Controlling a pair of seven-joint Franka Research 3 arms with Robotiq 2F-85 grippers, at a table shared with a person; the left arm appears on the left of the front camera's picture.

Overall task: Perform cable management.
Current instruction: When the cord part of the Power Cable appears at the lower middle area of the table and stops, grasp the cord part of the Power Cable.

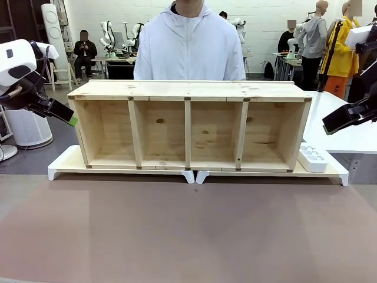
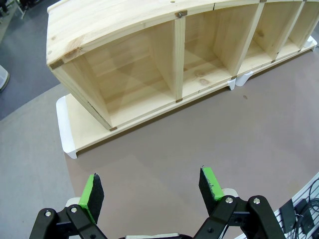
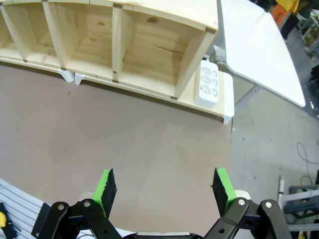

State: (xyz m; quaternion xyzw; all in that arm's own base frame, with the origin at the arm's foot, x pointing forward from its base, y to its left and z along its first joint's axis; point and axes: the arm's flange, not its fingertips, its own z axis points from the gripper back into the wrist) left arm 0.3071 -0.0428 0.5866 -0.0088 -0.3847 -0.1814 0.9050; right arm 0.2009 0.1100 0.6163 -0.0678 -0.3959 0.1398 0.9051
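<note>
Left gripper (image 2: 151, 189) hangs spread and empty above the brown table (image 2: 209, 144), and right gripper (image 3: 164, 190) does the same toward the end with the white power strip (image 3: 208, 83), which sits beside the wooden shelf (image 1: 188, 88). No plug sits in its sockets. All 4 compartments look empty. Where the cable lies I cannot tell, so I judge the task unstarted: finding, gripping and routing it are all left.

The right tool (image 3: 164, 188) hangs over the brown table (image 3: 149, 134), jaws wide apart. A white power strip (image 3: 208, 85) lies beside the wooden shelf (image 3: 149, 30).
</note>
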